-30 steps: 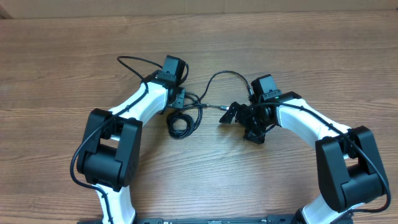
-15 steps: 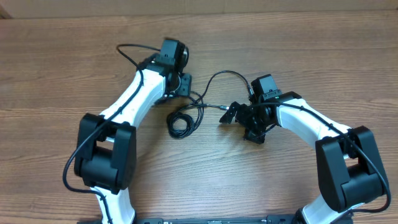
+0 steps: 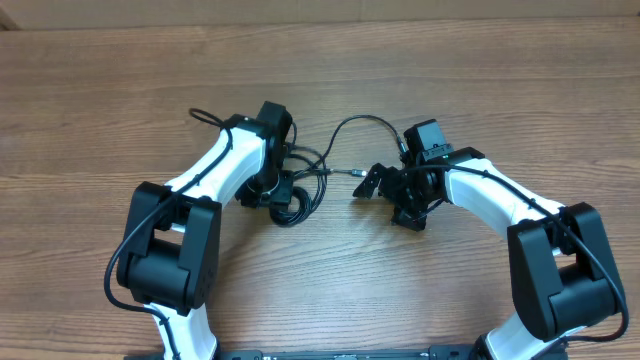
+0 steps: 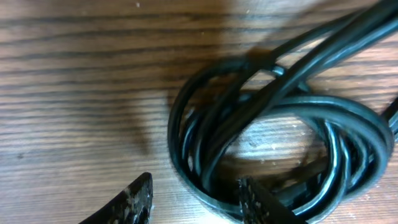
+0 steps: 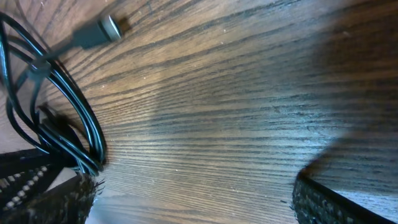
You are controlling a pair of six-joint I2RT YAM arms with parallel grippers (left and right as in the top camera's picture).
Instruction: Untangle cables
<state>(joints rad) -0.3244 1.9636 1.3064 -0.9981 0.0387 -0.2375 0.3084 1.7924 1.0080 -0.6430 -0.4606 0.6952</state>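
**Left tool drops onto the coil**

The left tool point(image 4: 200, 202) has swung back from beyond the cables point(image 3: 291, 205) and now sits over their coil on the counter point(image 3: 120, 100). Its jaws are parted astride the coil's rim, clamping nothing. The right tool point(image 5: 199, 198), unmoved, gapes released beside the coil, with a plug point(image 5: 99, 31) near it. Overhead, the left arm hides its own tips, and how the strands cross is unclear.

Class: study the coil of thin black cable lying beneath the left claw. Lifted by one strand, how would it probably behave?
The coiled thin black cable would probably go floppy: its loose loops lie limp on the wooden table. It looks light, so a push would likely drag it. Crossing strands may snag rather than unwind.
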